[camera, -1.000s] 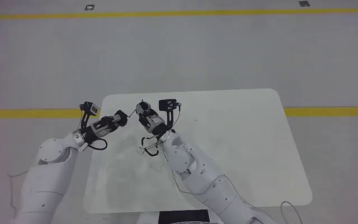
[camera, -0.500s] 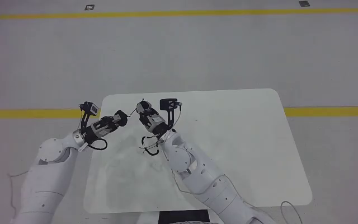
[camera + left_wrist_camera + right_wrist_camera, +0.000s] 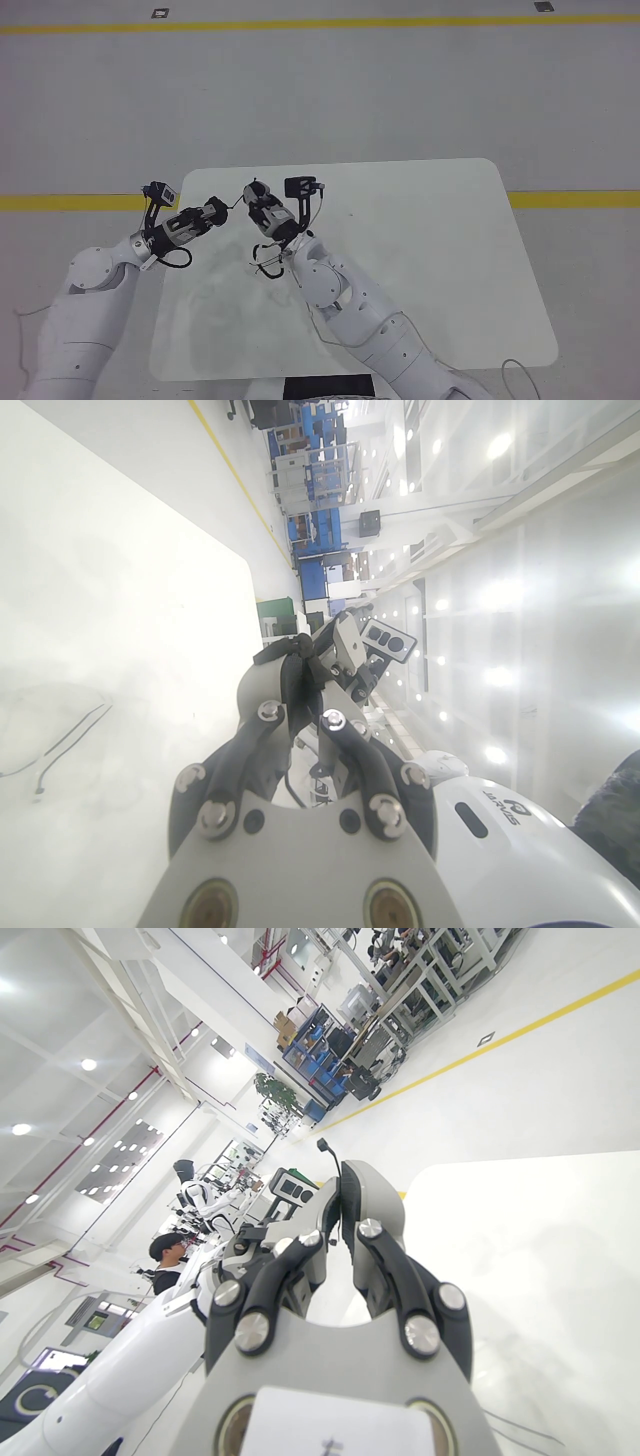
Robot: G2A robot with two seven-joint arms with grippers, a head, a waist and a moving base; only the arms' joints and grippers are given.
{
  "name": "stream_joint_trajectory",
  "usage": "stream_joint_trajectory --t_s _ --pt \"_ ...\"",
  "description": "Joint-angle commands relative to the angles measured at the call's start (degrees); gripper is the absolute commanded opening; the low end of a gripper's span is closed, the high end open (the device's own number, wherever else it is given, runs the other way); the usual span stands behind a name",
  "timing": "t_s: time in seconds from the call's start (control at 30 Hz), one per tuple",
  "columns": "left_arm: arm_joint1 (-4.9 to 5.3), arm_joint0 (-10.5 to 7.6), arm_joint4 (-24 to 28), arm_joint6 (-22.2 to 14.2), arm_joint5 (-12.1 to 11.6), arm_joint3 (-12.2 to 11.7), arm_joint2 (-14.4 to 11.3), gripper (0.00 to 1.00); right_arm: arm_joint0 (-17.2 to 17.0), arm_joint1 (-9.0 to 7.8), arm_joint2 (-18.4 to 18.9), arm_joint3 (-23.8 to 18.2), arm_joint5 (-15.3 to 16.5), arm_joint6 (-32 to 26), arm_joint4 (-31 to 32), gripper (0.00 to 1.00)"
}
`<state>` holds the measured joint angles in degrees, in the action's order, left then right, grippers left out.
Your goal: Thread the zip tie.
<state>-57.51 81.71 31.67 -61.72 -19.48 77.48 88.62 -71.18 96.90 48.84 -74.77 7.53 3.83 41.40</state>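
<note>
Zip tie: thin black strip, its small head poking past the right pincer, whose pads are pressed onto the strip. Left pincer is pressed together too, pinching a black end of it. In the top view the tie spans the gap between both pincers, above the bench near its 10 o'clock corner. Bench edge is close at the left pincer's 9 o'clock; broad surface runs toward 3–5 o'clock.
</note>
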Motion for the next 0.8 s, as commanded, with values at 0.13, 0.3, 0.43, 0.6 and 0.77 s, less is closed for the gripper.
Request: stream_joint_trajectory --t_s 0.13,0.3,0.43,0.6,0.77 --pt "0.00 0.00 0.0 0.0 0.0 0.0 0.0 0.00 0.2 0.09 -0.2 0.3 0.1 0.0 -0.3 0.00" --pt "0.00 0.00 0.0 0.0 0.0 0.0 0.0 0.00 0.1 0.08 -0.1 0.1 -0.2 0.6 0.0 0.00" --pt "0.00 0.00 0.0 0.0 0.0 0.0 0.0 0.00 -0.4 -0.08 0.3 -0.8 -0.2 1.1 0.4 0.00" --pt "0.00 0.00 0.0 0.0 0.0 0.0 0.0 0.00 -0.7 -0.21 0.5 -1.3 -0.1 0.9 0.6 0.00" --pt "0.00 0.00 0.0 0.0 0.0 0.0 0.0 0.00 -0.6 -0.18 0.2 -1.2 -0.1 0.5 0.5 0.00"
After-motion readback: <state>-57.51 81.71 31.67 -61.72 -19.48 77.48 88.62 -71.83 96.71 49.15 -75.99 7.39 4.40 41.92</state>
